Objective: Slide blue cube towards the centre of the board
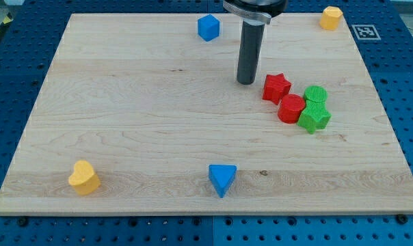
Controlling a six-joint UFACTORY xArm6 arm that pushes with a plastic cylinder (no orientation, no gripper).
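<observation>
The blue cube point(208, 27) sits near the top edge of the wooden board point(124, 116), a little left of the middle. My tip point(246, 82) rests on the board below and to the right of the cube, apart from it. The tip is just left of a red star block point(276, 87), with a small gap between them.
A red cylinder-like block point(291, 108), a green cylinder point(316, 94) and a green star-like block point(314, 117) cluster right of the tip. A yellow block point(331, 17) is at the top right, a yellow heart point(83, 178) at bottom left, a blue triangle point(222, 179) at bottom centre.
</observation>
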